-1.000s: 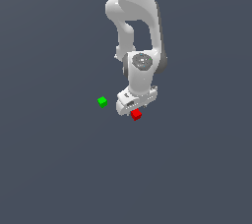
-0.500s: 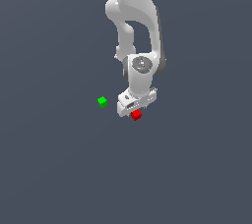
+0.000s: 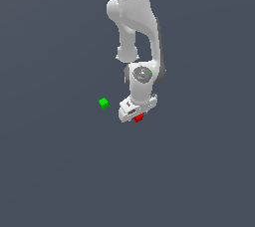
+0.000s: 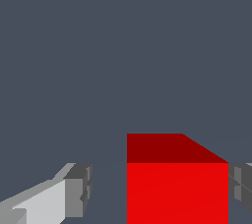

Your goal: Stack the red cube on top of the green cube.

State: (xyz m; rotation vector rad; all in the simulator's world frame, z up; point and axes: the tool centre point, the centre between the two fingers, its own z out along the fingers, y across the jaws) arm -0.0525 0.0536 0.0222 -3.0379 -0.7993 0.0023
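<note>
The red cube (image 3: 139,118) lies on the dark grey floor, partly hidden under the white gripper (image 3: 135,113). In the wrist view the red cube (image 4: 177,188) sits between the two fingertips of the gripper (image 4: 157,191). One grey pad (image 4: 81,188) stands clear of the cube with a gap. The other pad (image 4: 242,188) is very close to the cube's side. The gripper is open around the cube. The green cube (image 3: 103,103) lies alone on the floor, towards the exterior view's left of the gripper. It is out of the wrist view.
The white arm (image 3: 137,17) rises from the gripper to the top of the exterior view. The floor (image 3: 60,171) is plain dark grey with nothing else on it.
The gripper has come down a little over the red cube, which now shows less below the hand. Both cubes have stayed in place.
</note>
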